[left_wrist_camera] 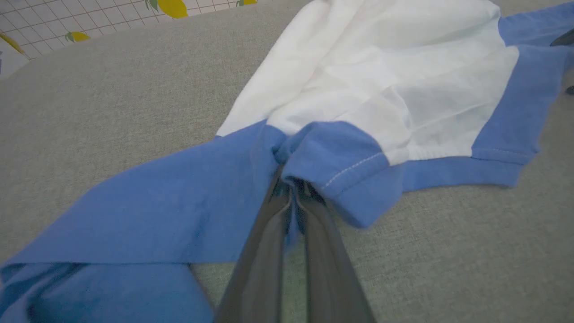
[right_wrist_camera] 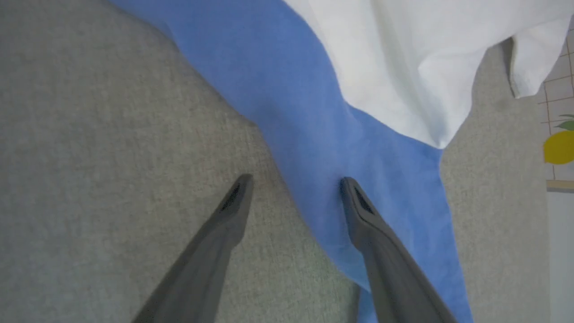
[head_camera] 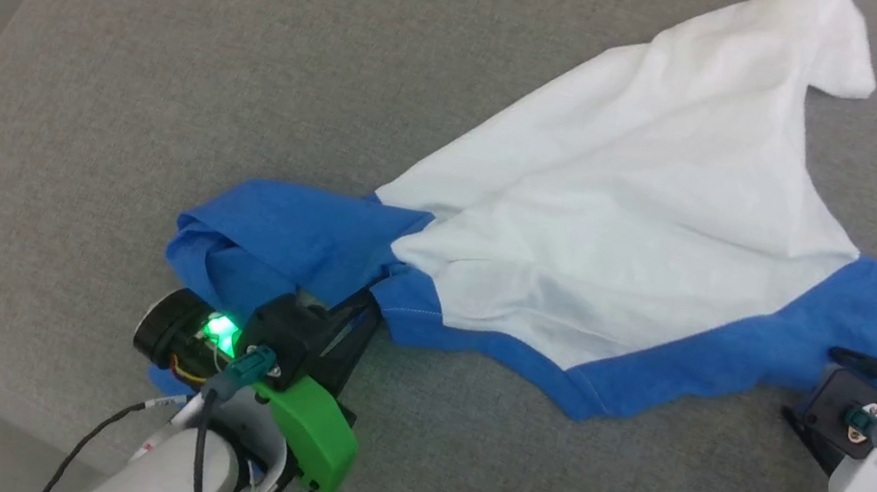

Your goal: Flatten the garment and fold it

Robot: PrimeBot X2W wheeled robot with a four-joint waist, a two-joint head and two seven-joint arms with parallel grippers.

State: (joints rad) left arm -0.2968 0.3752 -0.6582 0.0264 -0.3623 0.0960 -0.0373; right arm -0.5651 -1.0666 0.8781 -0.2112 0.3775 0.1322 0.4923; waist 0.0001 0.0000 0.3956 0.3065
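Left gripper point(left_wrist_camera: 291, 188): at the near edge of the garment, jaws clenched on a bunched blue fold of the T-shirt point(head_camera: 631, 226). Right gripper point(right_wrist_camera: 296, 188): jaws spread wide, grasping nothing, one finger over the shirt's blue edge, the other over bare grey fabric. T-shirt: crumpled and unfolded on the surface, blue band nearest, white panel trailing toward the far side.

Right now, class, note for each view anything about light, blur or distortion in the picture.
Head view: even light, garment sharp, green lamps glaring; left wrist view: left gripper blurred up close, grey surface bowed; right wrist view: right gripper slightly soft.
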